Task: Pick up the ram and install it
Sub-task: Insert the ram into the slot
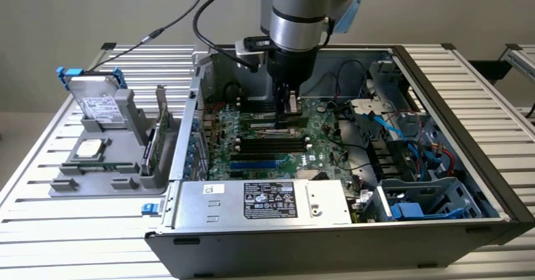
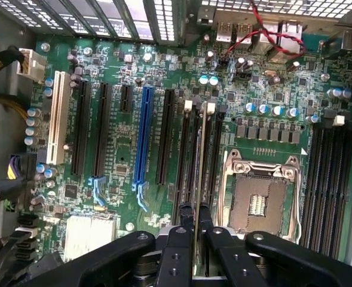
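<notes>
One ram (image 2: pixel 201 161) edge-on in the hand (image 2: pixel 195 216), over black slots (image 2: pixel 185 155)

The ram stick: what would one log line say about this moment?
gripper: shut on the ram | ram: edge-on over the black memory slots | place: beside the empty processor socket

Printed label (image 1: pixel 269 200) on the power supply box (image 1: pixel 327 206), too small to read, sticker (image 1: pixel 100 109) on the hard drive (image 1: pixel 86 86), illegible too

The ram (image 2: pixel 201 173) over motherboard (image 2: pixel 122 149) slots; motherboard inside case (image 1: pixel 334 248)
</notes>
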Tool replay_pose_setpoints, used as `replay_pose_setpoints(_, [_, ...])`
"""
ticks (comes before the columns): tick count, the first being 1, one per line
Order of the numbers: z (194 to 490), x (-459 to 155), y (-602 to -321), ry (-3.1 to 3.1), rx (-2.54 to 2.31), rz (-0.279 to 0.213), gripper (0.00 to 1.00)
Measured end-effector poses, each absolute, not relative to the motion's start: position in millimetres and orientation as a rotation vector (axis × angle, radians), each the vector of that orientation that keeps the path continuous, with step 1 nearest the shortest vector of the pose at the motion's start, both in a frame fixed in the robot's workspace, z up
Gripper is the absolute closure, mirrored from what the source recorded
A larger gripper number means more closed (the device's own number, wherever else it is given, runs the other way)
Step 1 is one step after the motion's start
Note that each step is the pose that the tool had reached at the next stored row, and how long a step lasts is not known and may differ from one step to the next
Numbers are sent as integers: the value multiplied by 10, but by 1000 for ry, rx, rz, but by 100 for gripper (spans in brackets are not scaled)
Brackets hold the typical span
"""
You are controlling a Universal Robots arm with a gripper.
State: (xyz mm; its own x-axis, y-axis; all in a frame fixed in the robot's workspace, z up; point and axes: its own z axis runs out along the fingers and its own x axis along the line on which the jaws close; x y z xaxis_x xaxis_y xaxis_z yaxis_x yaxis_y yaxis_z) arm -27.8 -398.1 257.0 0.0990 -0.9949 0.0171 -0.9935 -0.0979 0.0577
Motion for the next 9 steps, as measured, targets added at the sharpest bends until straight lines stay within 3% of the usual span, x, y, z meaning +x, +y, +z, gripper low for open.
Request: replay_pose_setpoints(9, [2406,-278,-3981,-2073,2286,-39,86])
